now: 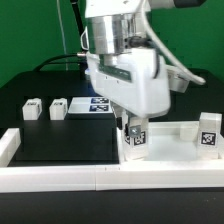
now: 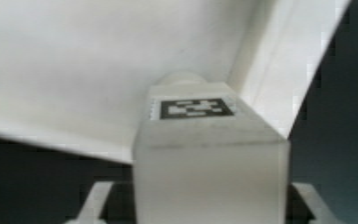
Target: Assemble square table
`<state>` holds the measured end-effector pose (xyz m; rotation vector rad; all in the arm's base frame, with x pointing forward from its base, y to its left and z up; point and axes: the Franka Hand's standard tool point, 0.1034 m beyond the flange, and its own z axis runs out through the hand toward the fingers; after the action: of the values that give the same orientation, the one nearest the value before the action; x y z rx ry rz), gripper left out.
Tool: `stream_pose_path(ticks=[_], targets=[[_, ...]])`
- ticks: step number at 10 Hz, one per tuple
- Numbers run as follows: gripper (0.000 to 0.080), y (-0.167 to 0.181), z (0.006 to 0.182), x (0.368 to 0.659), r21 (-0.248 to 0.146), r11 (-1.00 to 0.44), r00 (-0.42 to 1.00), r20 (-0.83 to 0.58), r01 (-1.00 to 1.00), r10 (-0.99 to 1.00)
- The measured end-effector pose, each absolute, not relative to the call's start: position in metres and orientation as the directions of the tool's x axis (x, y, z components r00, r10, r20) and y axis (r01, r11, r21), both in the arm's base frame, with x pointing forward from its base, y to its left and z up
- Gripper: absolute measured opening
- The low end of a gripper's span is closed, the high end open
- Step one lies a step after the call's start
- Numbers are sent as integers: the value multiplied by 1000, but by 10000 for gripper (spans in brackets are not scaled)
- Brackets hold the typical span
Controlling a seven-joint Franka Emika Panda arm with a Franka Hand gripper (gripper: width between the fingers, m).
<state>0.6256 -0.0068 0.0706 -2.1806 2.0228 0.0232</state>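
Tool (image 1: pixel 133 127) closed narrow on the held leg (image 1: pixel 135 143), gripping its upper end. Leg upright, tag facing the exterior camera. Wrist view: held leg (image 2: pixel 208 160) fills the centre, tag on the face turned to the camera, white tabletop slab (image 2: pixel 87 70) behind it.

Positions relative to the held leg, exterior view, left to right:
- Far-left leg (image 1: pixel 32 109): well apart to the left, on the black table (image 1: pixel 60 145).
- Second leg (image 1: pixel 58 107): just right of the far-left one.
- Marker board (image 1: pixel 97 104): flat, behind and slightly left.
- Tabletop slab (image 1: pixel 172 133): immediately right, at the held leg's foot. Cannot tell whether they touch.
- Fourth leg (image 1: pixel 208 133): upright, further right, at the slab's far end.
- Border rail (image 1: pixel 100 175): runs along in front.
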Motion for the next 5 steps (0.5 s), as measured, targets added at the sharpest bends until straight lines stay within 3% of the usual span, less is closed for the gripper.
stream_pose_path(ticks=[2, 4, 5], targets=[[291, -8, 70, 624, -91, 125, -109, -165, -988, -980], [291, -9, 69, 623, -87, 138, -122, -165, -987, -979], [533, -6, 69, 623, -95, 17, -4, -133, -995, -991]])
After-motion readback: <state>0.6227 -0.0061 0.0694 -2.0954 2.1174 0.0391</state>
